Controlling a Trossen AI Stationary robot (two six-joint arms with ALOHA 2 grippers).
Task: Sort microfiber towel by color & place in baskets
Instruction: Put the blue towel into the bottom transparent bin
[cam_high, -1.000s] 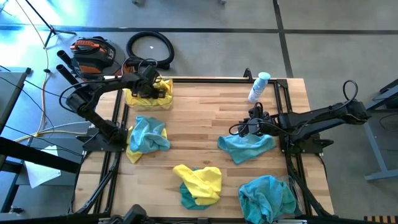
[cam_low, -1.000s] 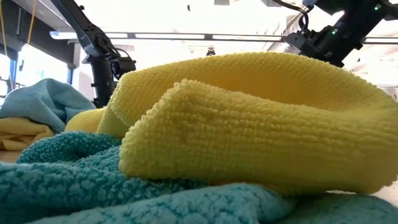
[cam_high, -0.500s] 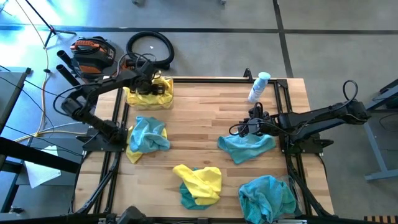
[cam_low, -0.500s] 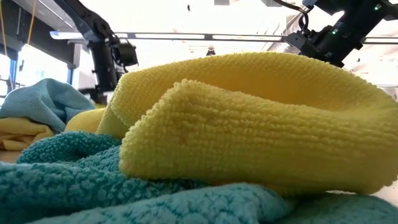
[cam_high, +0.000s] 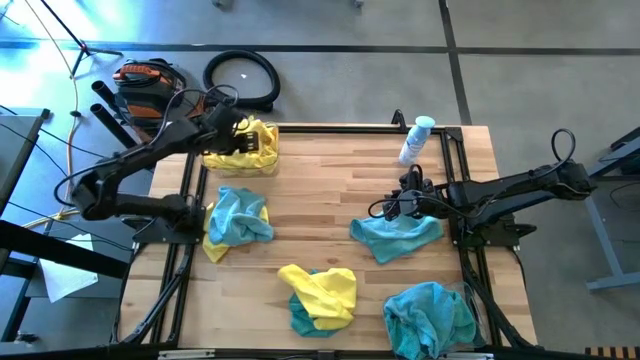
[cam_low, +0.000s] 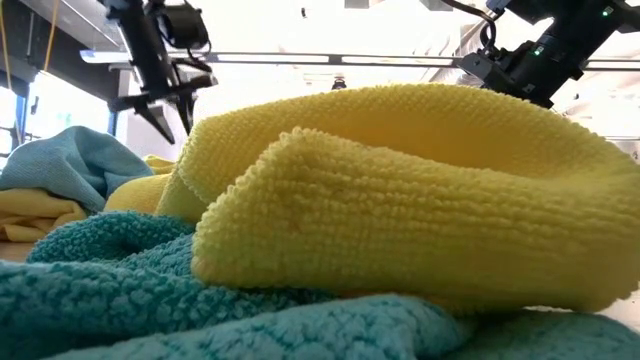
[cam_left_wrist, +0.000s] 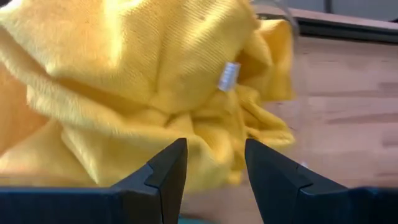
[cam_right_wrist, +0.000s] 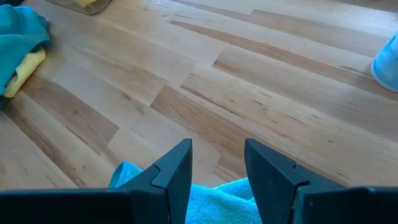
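Microfiber towels lie in heaps all over the wooden bench (cam_high: 330, 190). At the near right corner sits the biggest heap, a teal pile (cam_high: 430, 316). A yellow towel (cam_high: 322, 290) draped over a teal one lies at the near middle, and it fills most of the low view. A flat teal towel (cam_high: 395, 236) is spread at the right of centre, and a teal-and-yellow bundle (cam_high: 235, 218) lies at the left side. At the far left corner a crumpled yellow pile (cam_high: 243, 150) fills a clear basket (cam_high: 268, 168), of which only the rim shows faintly around the cloth.

Reaching in from the right edge, the right arm has its right gripper (cam_high: 405, 205) hovering above the far edge of the flat teal towel. Its jaws stand apart with bare bench between them, the teal cloth below them, and nothing held. Over the far left corner, the left gripper (cam_high: 222, 128) hangs above the yellow pile. Its jaws are parted and empty, raised clear of the yellow cloth, which bears a small white tag (cam_left_wrist: 228, 76).

A white-and-blue spray bottle (cam_high: 415, 140) stands at the far right of the bench, well apart from the towels.
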